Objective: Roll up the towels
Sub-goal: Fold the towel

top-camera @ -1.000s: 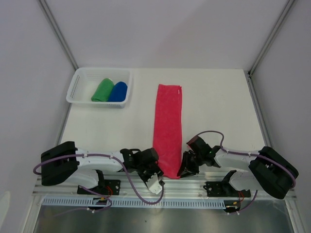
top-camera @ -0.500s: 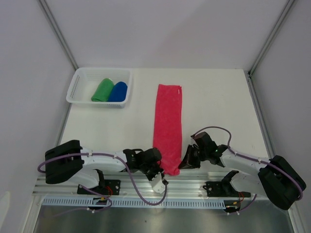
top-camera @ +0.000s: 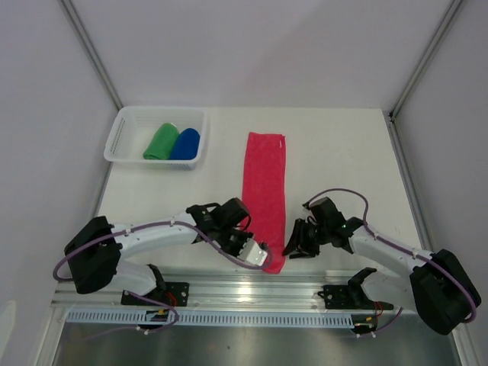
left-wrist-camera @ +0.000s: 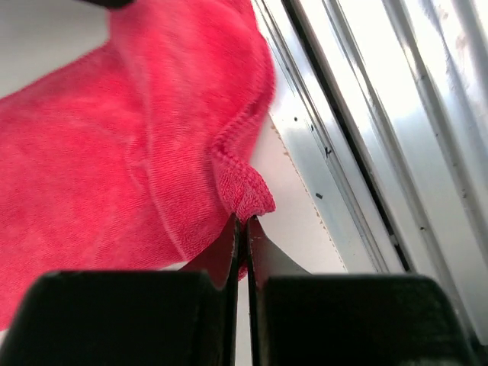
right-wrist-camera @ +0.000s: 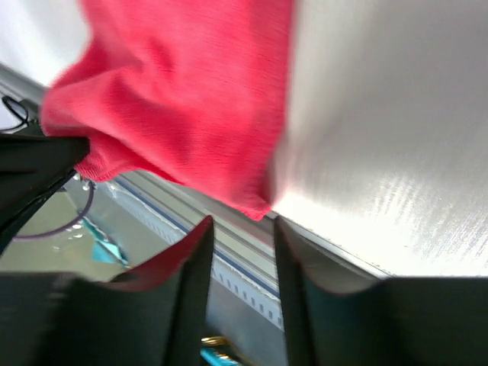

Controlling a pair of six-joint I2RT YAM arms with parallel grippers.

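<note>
We see a white mesh basket [top-camera: 118,141] at the bench's [top-camera: 343,168] far-left corner, a metal rail [top-camera: 290,290] lining its near edge.

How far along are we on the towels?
Done: green towel and blue towel sit rolled in the basket. In hand: the left jaws are shut on one near corner of the pink towel; the right jaws stand open at the other. Left: rolling it; it lies flat.

Pale booth around a white table [top-camera: 335,152]
Plain pale walls [top-camera: 252,46] close it in far, left and right; grey metal posts [top-camera: 91,53] rise from both far corners; a silver rail [top-camera: 305,288] runs along the near edge. Light is soft and even.
</note>
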